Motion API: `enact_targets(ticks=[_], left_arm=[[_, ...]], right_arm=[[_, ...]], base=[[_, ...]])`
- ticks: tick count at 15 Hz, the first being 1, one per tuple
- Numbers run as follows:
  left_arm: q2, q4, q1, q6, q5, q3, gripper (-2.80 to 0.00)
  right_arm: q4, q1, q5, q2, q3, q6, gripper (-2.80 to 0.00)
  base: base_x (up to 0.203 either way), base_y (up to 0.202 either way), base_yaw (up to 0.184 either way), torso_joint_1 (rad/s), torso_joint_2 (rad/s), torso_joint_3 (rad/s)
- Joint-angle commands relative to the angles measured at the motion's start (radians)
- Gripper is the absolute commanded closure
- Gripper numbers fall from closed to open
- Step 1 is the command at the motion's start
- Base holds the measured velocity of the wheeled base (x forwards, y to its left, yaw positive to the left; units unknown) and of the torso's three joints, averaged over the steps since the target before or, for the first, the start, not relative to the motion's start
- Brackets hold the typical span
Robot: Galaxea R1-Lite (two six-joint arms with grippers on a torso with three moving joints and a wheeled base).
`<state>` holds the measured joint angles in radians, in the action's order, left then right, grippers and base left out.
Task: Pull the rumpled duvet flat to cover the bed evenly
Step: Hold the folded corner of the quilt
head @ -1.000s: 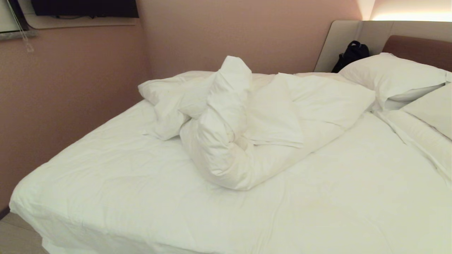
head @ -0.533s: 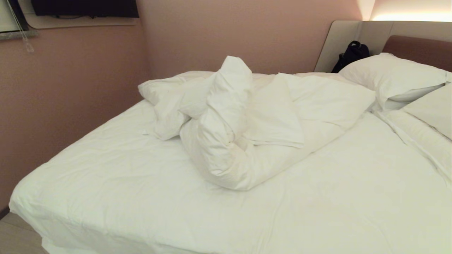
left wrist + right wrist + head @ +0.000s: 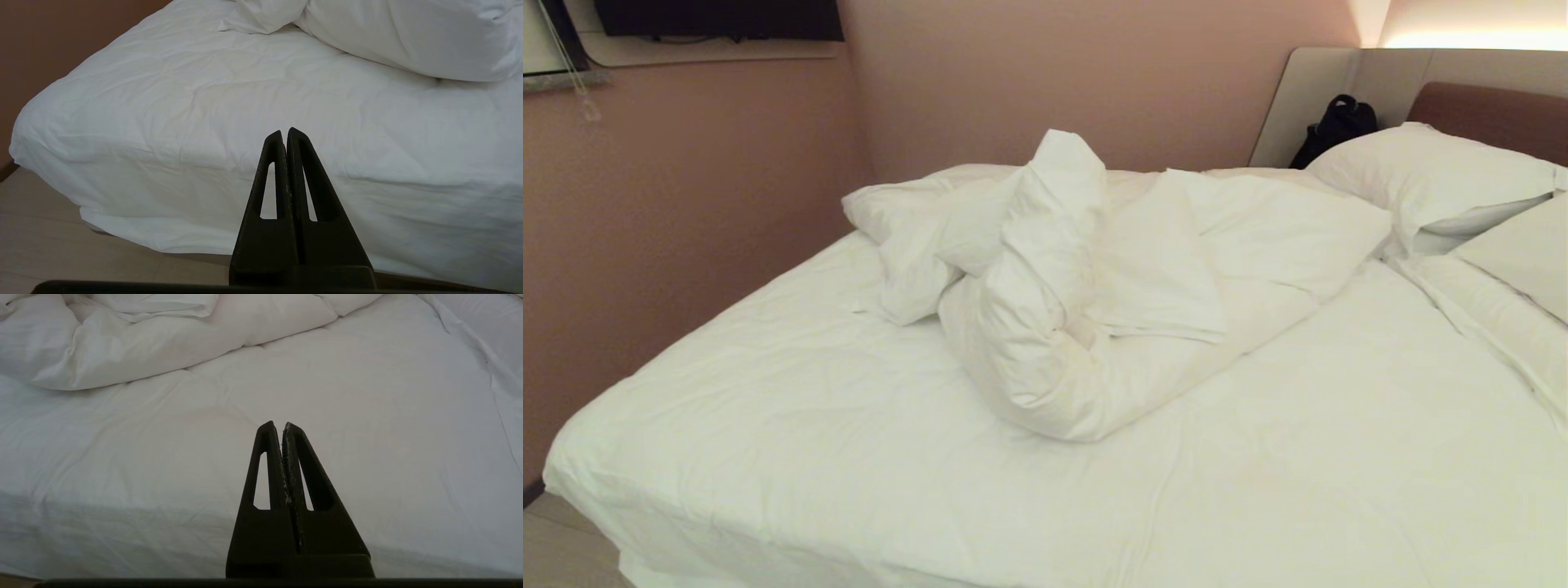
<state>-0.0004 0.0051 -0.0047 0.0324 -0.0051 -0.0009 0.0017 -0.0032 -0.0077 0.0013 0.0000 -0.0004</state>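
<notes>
progress: none seen | duvet (image 3: 1094,294) heaped mid-bed (image 3: 768,425), unspread | left gripper (image 3: 284,134) closed, empty | right gripper (image 3: 279,426) closed, empty

No text, label, brand, number or sign can be read anywhere in these views. The plain surfaces in sight carry no print or marking.

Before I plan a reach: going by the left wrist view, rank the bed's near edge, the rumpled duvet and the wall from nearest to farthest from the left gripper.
1. Bed's near edge, just ahead of the shut left gripper.
2. Duvet, heaped mid-bed.
3. Wall, beyond the bed's far side.
</notes>
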Motion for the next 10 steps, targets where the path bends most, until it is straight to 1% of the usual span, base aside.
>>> enact_targets(ticks=[1, 3, 5, 10], left_arm=[[0.0, 0.001, 0.0, 0.003, 0.001, 0.001, 0.0], [0.0, 0.001, 0.0, -0.001, 0.002, 0.001, 0.0], [0.0, -0.001, 0.0, -0.006, 0.002, 0.001, 0.0], [0.0, -0.001, 0.0, -0.006, 0.001, 0.001, 0.0]], right_arm=[[0.0, 0.0, 0.0, 0.0, 0.0, -0.001, 0.0], [0.0, 0.0, 0.0, 0.0, 0.0, 0.0, 0.0], [0.0, 0.0, 0.0, 0.0, 0.0, 0.0, 0.0], [0.0, 0.0, 0.0, 0.0, 0.0, -0.001, 0.0]], base=[[0.0, 0.0, 0.0, 0.0, 0.0, 0.0], [-0.031, 0.0, 0.0, 0.004, 0.0, 0.002], [-0.102, 0.0, 0.0, -0.002, 0.0, 0.005], [0.0, 0.0, 0.0, 0.0, 0.0, 0.0]])
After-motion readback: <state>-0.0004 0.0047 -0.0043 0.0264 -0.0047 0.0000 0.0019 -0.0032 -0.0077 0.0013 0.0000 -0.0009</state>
